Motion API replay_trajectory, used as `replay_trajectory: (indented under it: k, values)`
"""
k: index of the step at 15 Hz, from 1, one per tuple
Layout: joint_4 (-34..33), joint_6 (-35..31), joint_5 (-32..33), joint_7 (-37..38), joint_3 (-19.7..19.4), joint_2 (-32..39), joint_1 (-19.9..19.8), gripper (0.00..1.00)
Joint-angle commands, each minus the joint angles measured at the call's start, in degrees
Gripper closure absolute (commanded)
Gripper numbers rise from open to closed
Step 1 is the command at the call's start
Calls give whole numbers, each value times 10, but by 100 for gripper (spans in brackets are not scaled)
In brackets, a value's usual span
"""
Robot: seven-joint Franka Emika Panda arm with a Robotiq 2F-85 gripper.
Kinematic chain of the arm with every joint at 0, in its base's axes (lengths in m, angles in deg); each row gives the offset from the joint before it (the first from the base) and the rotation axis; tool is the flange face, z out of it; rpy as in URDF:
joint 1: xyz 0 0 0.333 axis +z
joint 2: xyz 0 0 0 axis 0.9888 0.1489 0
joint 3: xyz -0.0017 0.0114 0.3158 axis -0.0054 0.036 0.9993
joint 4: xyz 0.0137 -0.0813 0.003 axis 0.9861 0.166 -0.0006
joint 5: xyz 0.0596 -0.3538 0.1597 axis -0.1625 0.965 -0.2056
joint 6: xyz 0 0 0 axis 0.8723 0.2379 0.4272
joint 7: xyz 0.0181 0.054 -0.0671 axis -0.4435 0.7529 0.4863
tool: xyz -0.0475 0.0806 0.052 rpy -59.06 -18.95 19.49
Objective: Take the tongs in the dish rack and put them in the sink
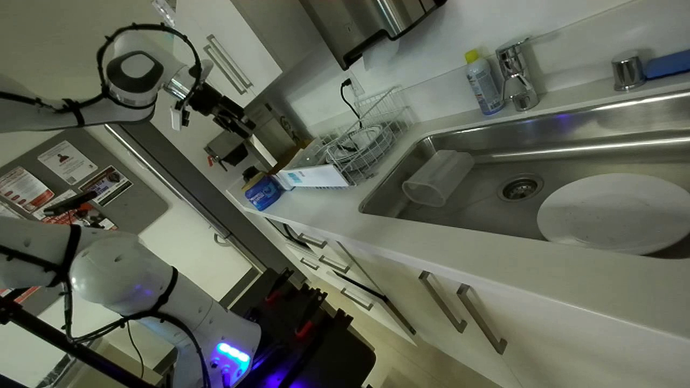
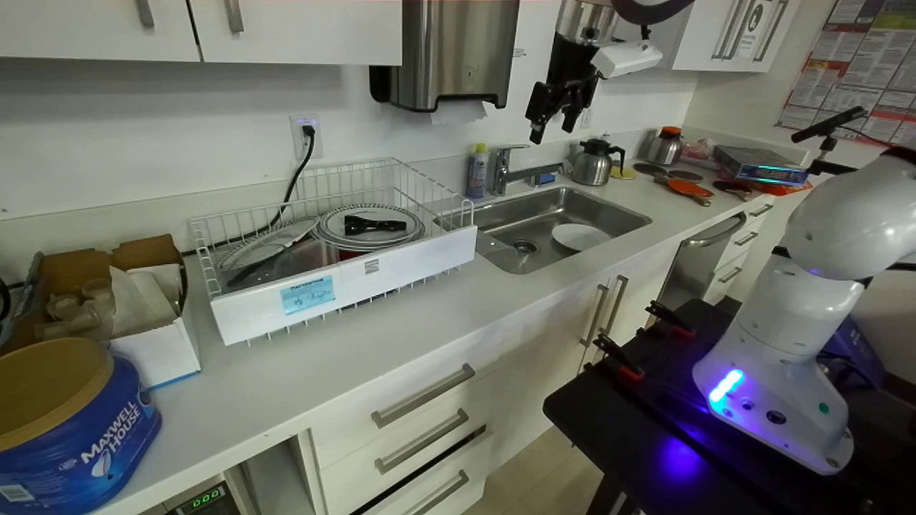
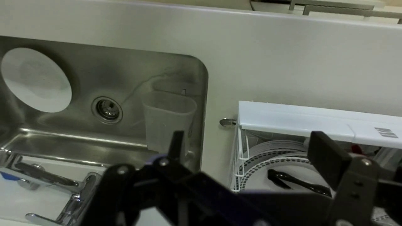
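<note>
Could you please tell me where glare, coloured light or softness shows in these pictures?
Wrist view: a bright streak of glare along one side of the sink, and the gripper dark, its parts nearest the camera soft; both exterior views: blue light glowing on the robot's base; in an exterior view, the tongs so dark that little detail shows.

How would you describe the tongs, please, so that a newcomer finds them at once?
Beside the sink stands a white wire dish rack. Inside, the tongs lie on a white plate with a patterned rim. Their glossy black V shape stands out against that plate.
</note>
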Motion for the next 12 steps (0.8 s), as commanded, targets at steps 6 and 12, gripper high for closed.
replay_trajectory:
  k: [6, 12]
  values:
    - [-18, -35, 13, -13, -8, 50, 5, 0]
    - [-83, -163, 30, -93, -21, 196, 12, 0]
